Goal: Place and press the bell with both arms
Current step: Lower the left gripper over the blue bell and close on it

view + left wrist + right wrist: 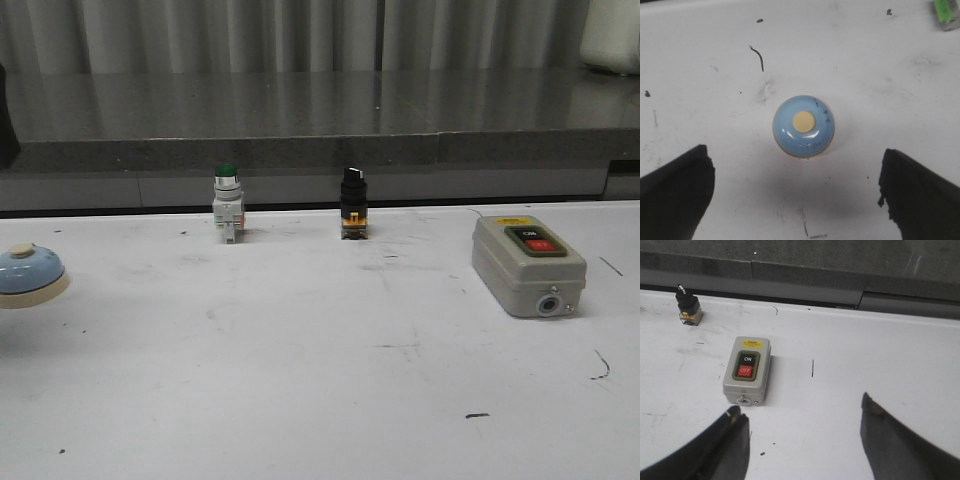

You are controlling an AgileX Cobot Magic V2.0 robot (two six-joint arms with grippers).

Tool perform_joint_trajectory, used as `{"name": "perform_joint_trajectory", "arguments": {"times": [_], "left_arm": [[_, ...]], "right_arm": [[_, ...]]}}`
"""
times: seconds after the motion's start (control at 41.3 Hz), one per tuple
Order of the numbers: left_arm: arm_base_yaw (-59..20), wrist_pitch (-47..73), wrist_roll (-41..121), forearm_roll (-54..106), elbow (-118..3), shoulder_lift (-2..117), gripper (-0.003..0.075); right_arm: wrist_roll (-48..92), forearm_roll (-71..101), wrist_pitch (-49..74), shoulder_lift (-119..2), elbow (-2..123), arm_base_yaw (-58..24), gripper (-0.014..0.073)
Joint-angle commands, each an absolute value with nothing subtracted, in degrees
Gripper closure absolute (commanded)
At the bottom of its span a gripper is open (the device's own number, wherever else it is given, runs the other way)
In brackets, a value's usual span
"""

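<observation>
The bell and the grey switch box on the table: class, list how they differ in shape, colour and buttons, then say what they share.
The bell is a round, light-blue dome on a cream base; the grey switch box is rectangular. The bell has one cream button on top; the switch box has two, black ON and red OFF. The bell sits at the table's far left, the switch box on the right. Both rest flat on the table, ungripped.

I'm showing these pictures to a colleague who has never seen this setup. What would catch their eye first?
Probably the light-blue bell, sitting alone at the far left edge of the white table, with the left gripper open above it. Next comes the grey switch box with ON and OFF buttons on the right side. Two small switches, a green-capped one and a black-knobbed one, stand along the back edge.
</observation>
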State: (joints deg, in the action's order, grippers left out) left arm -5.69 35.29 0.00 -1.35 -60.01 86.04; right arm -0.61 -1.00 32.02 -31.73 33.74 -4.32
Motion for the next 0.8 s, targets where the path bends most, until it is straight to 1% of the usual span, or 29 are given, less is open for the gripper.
{"name": "perform_joint_trajectory", "arguments": {"times": [0.0,0.339,0.605,0.654,0.775], "left_arm": [[-6.1,32.2,-0.4,-1.4,-63.8,89.3,0.0079],[-6.1,31.6,-0.4,-2.6,-69.4,103.2,0.0079],[-6.1,31.9,-0.4,-2.6,-70.1,107.3,0.0085],[-6.1,31.9,-0.4,-2.6,-70.1,107.5,0.0104],[-6.1,31.9,-0.4,-2.6,-70.2,107.5,0.0213]], "right_arm": [[0.0,-1.6,28.1,-32.2,35.7,-4.0,0.0096],[0.0,-1.6,28.1,-32.2,35.7,-4.0,0.0096],[0.0,-1.6,28.1,-32.2,35.7,-4.0,0.0096],[0.0,-1.6,28.1,-32.2,35.7,-4.0,0.0096],[0.0,-1.6,28.1,-32.2,35.7,-4.0,0.0096]]}}
